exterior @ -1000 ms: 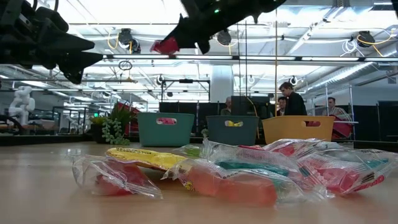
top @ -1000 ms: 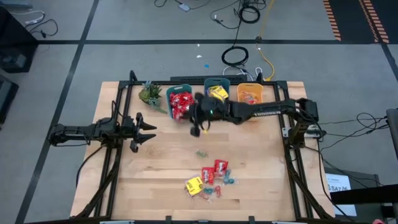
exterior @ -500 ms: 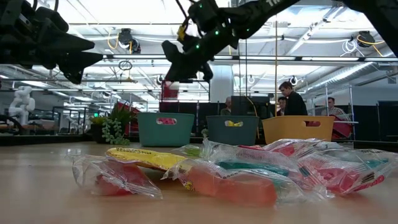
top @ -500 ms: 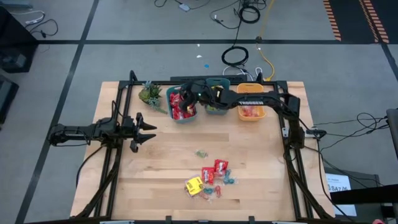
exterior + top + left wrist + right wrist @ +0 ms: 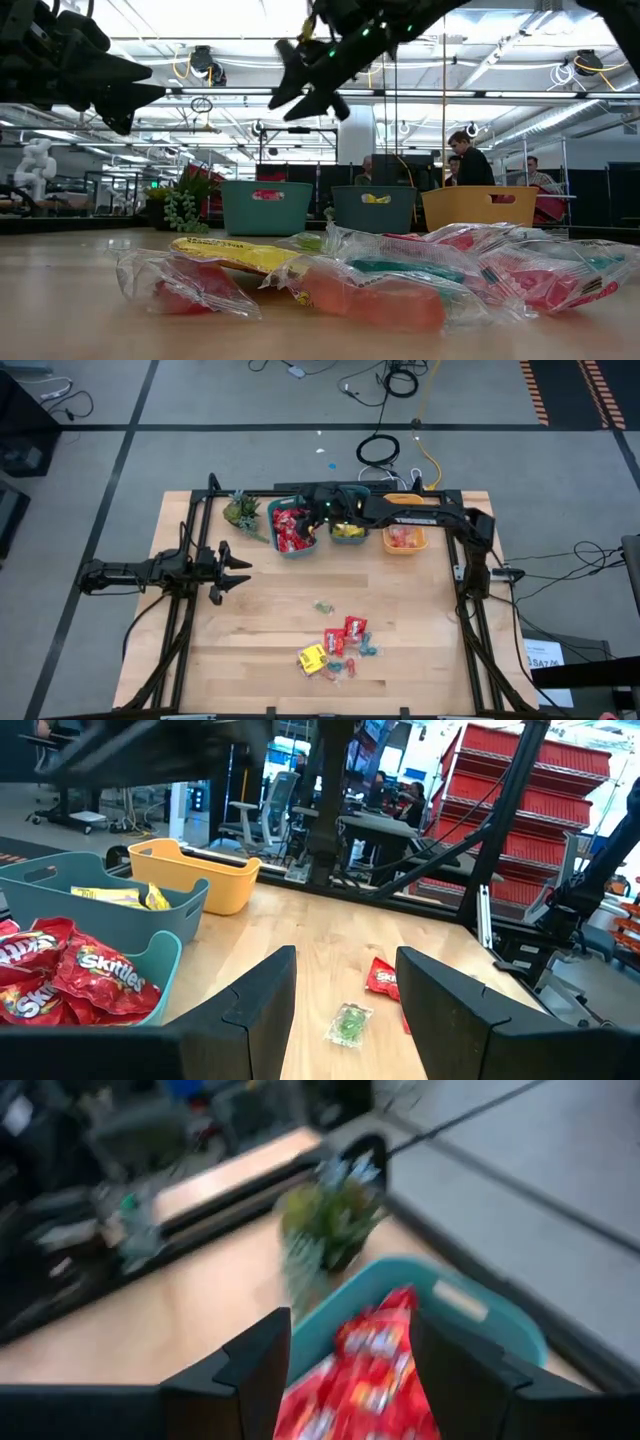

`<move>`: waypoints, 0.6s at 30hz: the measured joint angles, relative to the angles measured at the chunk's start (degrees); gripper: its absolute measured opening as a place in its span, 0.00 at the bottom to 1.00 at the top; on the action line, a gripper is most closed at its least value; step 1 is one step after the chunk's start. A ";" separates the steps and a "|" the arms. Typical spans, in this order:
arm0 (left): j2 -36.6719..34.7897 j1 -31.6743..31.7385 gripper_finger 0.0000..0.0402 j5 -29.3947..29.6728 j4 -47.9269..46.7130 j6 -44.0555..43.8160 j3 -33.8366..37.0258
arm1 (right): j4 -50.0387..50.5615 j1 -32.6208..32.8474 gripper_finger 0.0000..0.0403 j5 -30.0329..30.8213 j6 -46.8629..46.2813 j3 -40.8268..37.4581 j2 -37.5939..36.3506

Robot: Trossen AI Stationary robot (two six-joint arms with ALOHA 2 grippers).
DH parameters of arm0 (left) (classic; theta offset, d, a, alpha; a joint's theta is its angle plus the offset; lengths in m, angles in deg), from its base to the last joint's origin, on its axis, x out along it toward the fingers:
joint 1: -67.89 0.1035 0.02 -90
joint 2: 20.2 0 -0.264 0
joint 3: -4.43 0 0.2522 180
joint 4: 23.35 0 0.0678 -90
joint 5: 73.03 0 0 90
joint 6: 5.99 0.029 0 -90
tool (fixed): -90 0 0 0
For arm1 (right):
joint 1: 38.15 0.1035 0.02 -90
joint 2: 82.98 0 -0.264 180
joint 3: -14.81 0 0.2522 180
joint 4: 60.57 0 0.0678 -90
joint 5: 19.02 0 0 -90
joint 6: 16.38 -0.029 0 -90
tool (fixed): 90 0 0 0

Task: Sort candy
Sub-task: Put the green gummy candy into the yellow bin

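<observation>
Three bins lined up along the table's far edge, at twelve o'clock: teal bin stuffed with red packets, darker teal bin with yellow packets, orange bin with a few small sweets. Right tool reaching across at twelve o'clock, hovering above the teal bin's rim, fingers spread, nothing pinched between them. From the right wrist view, a red packet lying loose between the two fingers, on the pile in the bin. Small green plant just beside that bin, toward eleven o'clock. Left tool parked at nine o'clock, well apart from everything, fingers spread and empty. Unsorted candy cluster waiting near the table's front edge, around six o'clock: two red packets, one yellow packet, some teal and pink twist-wrapped bits crowded together. One green sweet alone near the table's centre, between the cluster and the bins. From the low view, right tool high overhead, jaws apart, above the teal bin. People standing in the room beyond the table.
</observation>
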 joint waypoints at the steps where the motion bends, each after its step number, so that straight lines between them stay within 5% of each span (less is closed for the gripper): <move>1: -0.02 -0.01 0.45 0.00 0.00 0.01 -0.01 | 2.55 0.00 0.49 -1.20 0.05 0.00 -1.19; 11: -0.01 0.00 0.45 0.10 -0.07 0.05 0.00 | 34.57 5.77 0.38 -0.15 3.87 0.07 -10.68; 18: 0.00 0.00 0.45 0.20 -0.12 0.05 -0.01 | 43.42 14.21 0.35 0.20 -1.66 -0.96 -11.13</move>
